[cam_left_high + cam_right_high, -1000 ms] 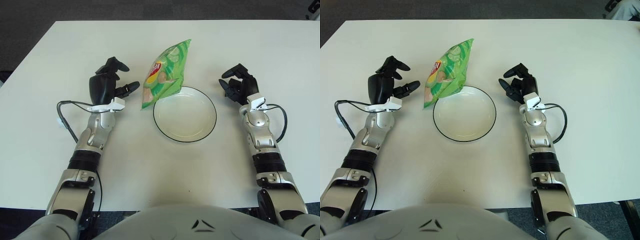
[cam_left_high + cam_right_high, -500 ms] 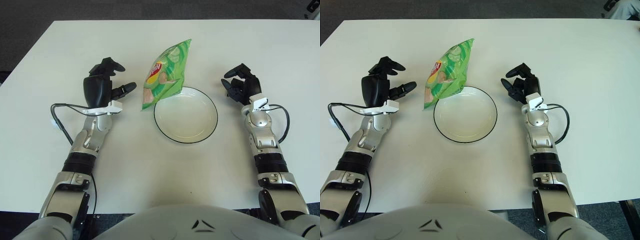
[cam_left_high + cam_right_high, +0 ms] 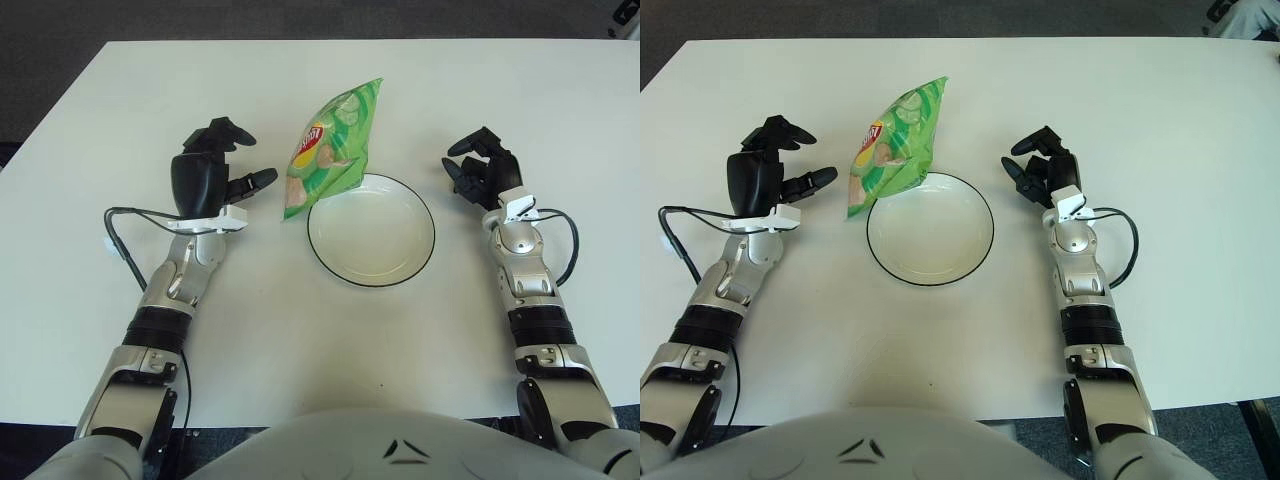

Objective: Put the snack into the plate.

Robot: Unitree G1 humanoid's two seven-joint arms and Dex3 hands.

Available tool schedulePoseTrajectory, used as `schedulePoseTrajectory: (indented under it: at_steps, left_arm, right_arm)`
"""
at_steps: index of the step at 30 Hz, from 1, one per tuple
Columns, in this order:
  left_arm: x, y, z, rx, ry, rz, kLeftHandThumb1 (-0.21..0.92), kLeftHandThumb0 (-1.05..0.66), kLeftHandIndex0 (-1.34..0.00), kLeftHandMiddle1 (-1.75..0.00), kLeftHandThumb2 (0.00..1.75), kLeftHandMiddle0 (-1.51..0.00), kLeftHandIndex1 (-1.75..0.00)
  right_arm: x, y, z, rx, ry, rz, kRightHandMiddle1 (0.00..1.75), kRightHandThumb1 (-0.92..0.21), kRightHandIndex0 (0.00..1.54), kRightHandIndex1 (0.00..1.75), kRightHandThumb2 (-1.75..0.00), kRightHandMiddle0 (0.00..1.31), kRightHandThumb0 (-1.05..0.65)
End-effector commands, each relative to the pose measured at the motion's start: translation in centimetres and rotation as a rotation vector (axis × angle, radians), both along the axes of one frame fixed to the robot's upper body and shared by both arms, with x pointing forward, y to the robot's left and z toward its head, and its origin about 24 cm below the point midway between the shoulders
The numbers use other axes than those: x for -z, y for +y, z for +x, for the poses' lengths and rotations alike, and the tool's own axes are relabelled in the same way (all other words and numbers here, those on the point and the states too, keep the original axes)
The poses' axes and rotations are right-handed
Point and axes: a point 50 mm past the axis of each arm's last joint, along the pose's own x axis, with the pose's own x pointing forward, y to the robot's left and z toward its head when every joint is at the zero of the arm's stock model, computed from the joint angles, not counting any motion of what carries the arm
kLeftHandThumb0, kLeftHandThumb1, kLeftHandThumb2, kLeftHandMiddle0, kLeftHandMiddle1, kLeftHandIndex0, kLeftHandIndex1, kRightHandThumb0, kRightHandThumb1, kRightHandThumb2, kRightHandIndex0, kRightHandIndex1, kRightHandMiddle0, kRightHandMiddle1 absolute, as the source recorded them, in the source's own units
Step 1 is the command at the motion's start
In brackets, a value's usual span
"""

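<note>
Both hands, left hand (image 3: 212, 168) and right hand (image 3: 482, 168), empty, fingers loosely spread; snack (image 3: 330, 148) overlaps plate (image 3: 371, 229) rim.

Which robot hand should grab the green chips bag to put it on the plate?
Probably the left hand: it sits open right beside the chips bag. The right hand is across the plate, farther away.

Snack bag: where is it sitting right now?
The green snack bag lies on the white table near the centre of the left eye view, its lower edge overlapping the plate's upper-left rim. The left hand shows to its left, not touching it.
</note>
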Motion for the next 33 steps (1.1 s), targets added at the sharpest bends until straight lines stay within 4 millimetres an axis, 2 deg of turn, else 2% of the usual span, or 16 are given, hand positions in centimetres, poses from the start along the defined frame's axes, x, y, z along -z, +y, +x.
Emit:
schedulePoseTrajectory:
  at_steps: [1, 9, 14, 15, 16, 19, 23, 26, 33]
  left_arm:
    - [2.1, -0.4, -1.6, 0.094, 0.096, 0.0, 0.92, -0.36, -0.46, -1.05, 0.27, -0.54, -1.47]
    - [1.8, -0.5, -2.1, 0.274, 0.162, -0.028, 0.92, -0.36, -0.42, -0.93, 0.31, -0.44, -1.5]
    - [1.4, -0.3, -2.6, 0.332, 0.192, -0.016, 0.92, -0.36, -0.41, -0.63, 0.31, -0.47, -1.51]
    - [1.4, -0.2, -2.7, 0.342, 0.2, -0.013, 0.92, -0.39, -0.38, -0.58, 0.28, -0.48, -1.39]
    - [1.2, -0.2, -2.8, 0.356, 0.215, -0.007, 0.92, -0.43, -0.37, -0.47, 0.23, -0.5, -1.17]
    - [1.0, 0.0, -3.0, 0.4, 0.266, -0.002, 0.92, -0.51, -0.33, -0.19, 0.14, -0.5, -0.77]
    - [0.6, 0.1, -3.1, 0.451, 0.326, 0.0, 0.92, -0.59, -0.31, -0.04, 0.08, -0.4, -0.44]
    - [0.3, 0.3, -3.1, 0.48, 0.357, 0.003, 0.92, -0.62, -0.3, -0.01, 0.05, -0.32, -0.31]
    - [0.0, 0.3, -3.1, 0.495, 0.377, 0.001, 0.91, -0.65, -0.25, 0.0, 0.02, -0.18, -0.2]
  right_arm:
    - [8.4, -0.2, -3.9, 0.045, 0.324, 0.062, 1.48, -0.92, 0.89, 1.73, -0.28, 0.47, -0.37]
    - [8.4, -0.2, -3.9, 0.046, 0.324, 0.062, 1.48, -0.92, 0.89, 1.73, -0.28, 0.47, -0.37]
    - [8.4, -0.1, -3.9, 0.046, 0.324, 0.06, 1.48, -0.92, 0.89, 1.73, -0.28, 0.47, -0.37]
    - [8.4, -0.1, -3.9, 0.046, 0.324, 0.06, 1.48, -0.92, 0.89, 1.73, -0.28, 0.47, -0.37]
    - [8.4, -0.1, -3.9, 0.046, 0.324, 0.06, 1.48, -0.92, 0.89, 1.73, -0.28, 0.47, -0.37]
    - [8.4, -0.2, -3.9, 0.046, 0.325, 0.06, 1.48, -0.92, 0.89, 1.73, -0.28, 0.47, -0.37]
    - [8.4, -0.2, -3.9, 0.045, 0.325, 0.059, 1.48, -0.92, 0.89, 1.73, -0.28, 0.47, -0.37]
    - [8.4, -0.2, -3.9, 0.045, 0.325, 0.059, 1.48, -0.92, 0.89, 1.73, -0.28, 0.47, -0.37]
    - [8.5, -0.2, -3.9, 0.045, 0.326, 0.058, 1.48, -0.92, 0.89, 1.73, -0.28, 0.47, -0.37]
